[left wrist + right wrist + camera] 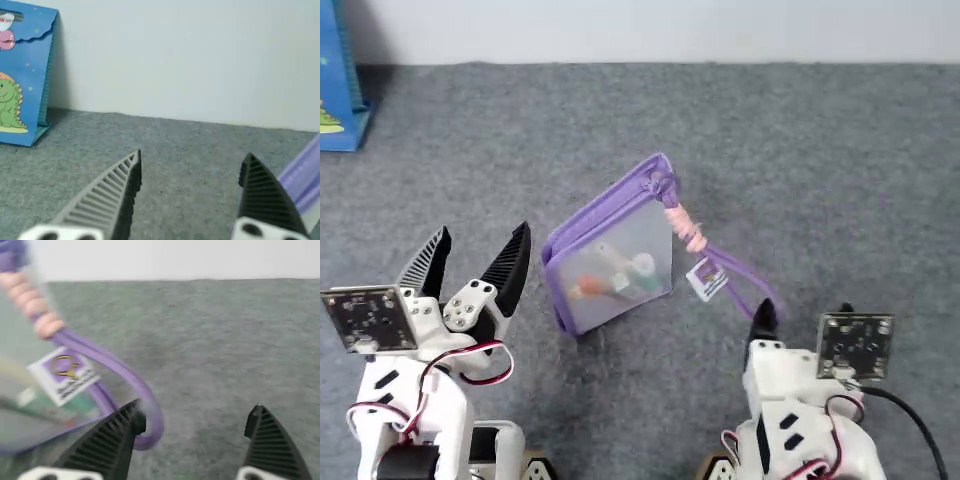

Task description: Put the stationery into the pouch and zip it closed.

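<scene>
Here, pouch between open left end effector and open right end effector

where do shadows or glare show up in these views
High view: the clear-fronted purple zip pouch drops a narrow dark shadow along its edge nearest the arms, with a faint pale sheen on the plastic. Left wrist view: the blue paper gift bag shades the white wall and grey carpet beside it. Right wrist view: soft even light on the carpet, no glare spots.
</scene>
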`<move>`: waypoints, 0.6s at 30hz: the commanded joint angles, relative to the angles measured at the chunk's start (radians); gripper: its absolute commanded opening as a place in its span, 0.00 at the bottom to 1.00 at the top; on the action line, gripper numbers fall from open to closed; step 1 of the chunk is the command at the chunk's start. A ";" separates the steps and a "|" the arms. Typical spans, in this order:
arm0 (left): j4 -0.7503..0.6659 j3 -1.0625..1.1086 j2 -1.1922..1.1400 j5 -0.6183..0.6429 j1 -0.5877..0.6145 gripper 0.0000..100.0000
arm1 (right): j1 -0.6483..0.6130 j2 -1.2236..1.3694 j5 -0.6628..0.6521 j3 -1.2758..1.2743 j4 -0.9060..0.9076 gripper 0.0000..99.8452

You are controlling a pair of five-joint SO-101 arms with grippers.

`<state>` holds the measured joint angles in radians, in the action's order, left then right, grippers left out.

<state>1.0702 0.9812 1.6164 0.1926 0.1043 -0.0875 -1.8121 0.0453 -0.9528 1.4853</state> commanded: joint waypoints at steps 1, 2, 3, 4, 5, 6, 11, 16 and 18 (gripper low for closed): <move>0.021 -0.031 0.008 -0.014 0.002 0.30 | -0.151 0.002 0.074 0.044 -0.005 0.31; 0.023 -0.035 0.008 -0.012 0.002 0.30 | -0.206 0.004 0.095 0.044 -0.025 0.31; 0.025 -0.038 0.008 -0.012 0.002 0.30 | -0.259 0.004 0.112 0.044 -0.044 0.31; 0.032 -0.039 0.008 -0.012 0.002 0.30 | -0.309 0.004 0.123 0.043 -0.059 0.31; 0.043 -0.044 0.008 -0.012 0.002 0.30 | -0.357 0.005 0.132 0.043 -0.079 0.31; 0.051 -0.047 0.008 -0.012 0.002 0.30 | -0.398 0.005 0.144 0.041 -0.104 0.31; 0.087 -0.059 0.008 -0.015 0.003 0.30 | -0.515 0.005 0.169 -0.054 -0.255 0.31; 0.087 -0.054 0.008 -0.017 0.009 0.30 | -0.572 0.051 0.163 -0.184 -0.449 0.25; 0.087 -0.054 0.008 -0.017 0.009 0.30 | -0.573 0.114 0.163 -0.190 -0.509 0.18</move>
<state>1.1561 0.9812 1.6164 0.1910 0.1105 -0.6429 -1.7814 0.2033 -1.1416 1.0725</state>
